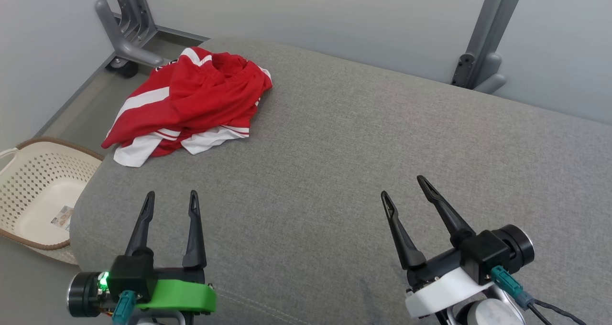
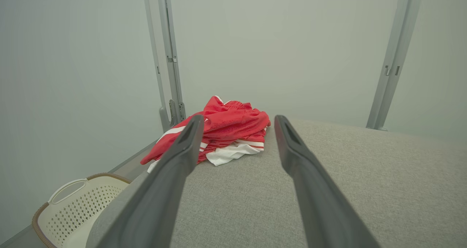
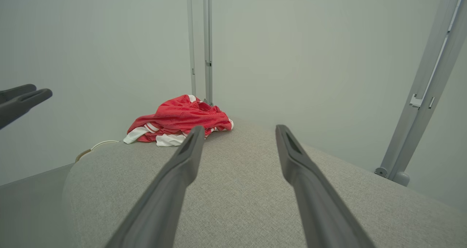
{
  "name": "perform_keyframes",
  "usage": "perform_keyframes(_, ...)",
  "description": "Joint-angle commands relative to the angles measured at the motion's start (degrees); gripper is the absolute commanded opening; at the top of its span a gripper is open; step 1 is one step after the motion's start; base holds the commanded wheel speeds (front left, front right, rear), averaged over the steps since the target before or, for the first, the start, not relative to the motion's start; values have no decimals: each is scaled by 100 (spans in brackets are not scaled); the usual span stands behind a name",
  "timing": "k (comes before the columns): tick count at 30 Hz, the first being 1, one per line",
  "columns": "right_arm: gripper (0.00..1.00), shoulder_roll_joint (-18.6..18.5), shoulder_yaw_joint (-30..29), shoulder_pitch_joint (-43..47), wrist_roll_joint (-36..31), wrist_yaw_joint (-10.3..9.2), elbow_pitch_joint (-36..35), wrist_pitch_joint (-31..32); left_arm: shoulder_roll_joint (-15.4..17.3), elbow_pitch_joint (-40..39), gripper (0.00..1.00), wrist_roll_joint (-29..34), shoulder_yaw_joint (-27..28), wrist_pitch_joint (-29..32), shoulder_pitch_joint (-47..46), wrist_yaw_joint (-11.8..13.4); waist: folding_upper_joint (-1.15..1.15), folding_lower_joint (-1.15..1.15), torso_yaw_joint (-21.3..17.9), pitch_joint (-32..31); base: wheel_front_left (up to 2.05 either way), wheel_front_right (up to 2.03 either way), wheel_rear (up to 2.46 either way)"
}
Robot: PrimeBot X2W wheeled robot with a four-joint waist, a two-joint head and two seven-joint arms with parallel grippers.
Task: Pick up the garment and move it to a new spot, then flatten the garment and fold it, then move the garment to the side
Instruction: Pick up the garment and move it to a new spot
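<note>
Far left and down on the floor there's a cream basket (image 1: 33, 181) with a brown rim. It's off to the left of the left claw (image 1: 172, 193) and lower than it, tucked against the edge of the grey cushion (image 1: 334, 148).

The left claw is over the near left corner of the cushion, fingers spread wide with nothing between them. The garment (image 1: 191, 100) is red with white stripes and trim, and it lies in a crumpled heap pretty much straight ahead of that claw. It's well apart from it, up on the far left corner of the cushion, and one end droops over the cushion's left edge. In the left wrist view the heap sits just past the fingertips, partly behind the left finger.

Moving right it's bare cushion, then the right claw (image 1: 402, 186) over the near right part. That one is spread wide too and holding nothing. From it the garment is ahead and well off to the left.

Past the cushion, a left post (image 1: 126, 33) stands behind the garment. A right post (image 1: 487, 43) stands ahead of the right claw, a bit to its right.
</note>
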Motion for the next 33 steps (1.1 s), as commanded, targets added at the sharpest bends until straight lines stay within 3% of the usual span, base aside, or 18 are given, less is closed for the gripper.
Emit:
perform_keyframes(1, 100, -20, -9, 69, 9, 0, 17, -24, -2, -17, 100, -1, 22, -11, 30, 9, 0, 0, 11, -16, 0, 0, 0)
perform_keyframes(10, 100, -143, 101, -183, 3, 0, -73, -24, -3, -49, 100, -122, 224, -11, -382, 93, 0, 0, -111, 331, 0, 0, 0)
perform_keyframes(20, 100, -582, 114, -560, -86, 0, -105, -24, 56, 739, 100, -261, 696, -11, -1933, -211, 0, 0, -321, 1232, 0, 0, 0)
perform_keyframes(26, 100, -772, 85, -717, -151, 0, -158, -24, 379, 1967, 100, -260, 916, 24, -3292, -364, 0, 0, -450, 1675, 0, 0, 0)
perform_keyframes(27, 100, -819, 77, -801, -169, 0, -183, -24, 489, 2388, 100, -386, 981, 134, -3833, -443, 0, 0, -508, 1836, 0, 0, 0)
perform_keyframes(33, 100, -965, 122, -1089, -199, 0, -283, -24, 750, 3555, 100, -811, 1117, 844, -5102, -711, 0, 0, -652, 2313, 0, 0, 0)
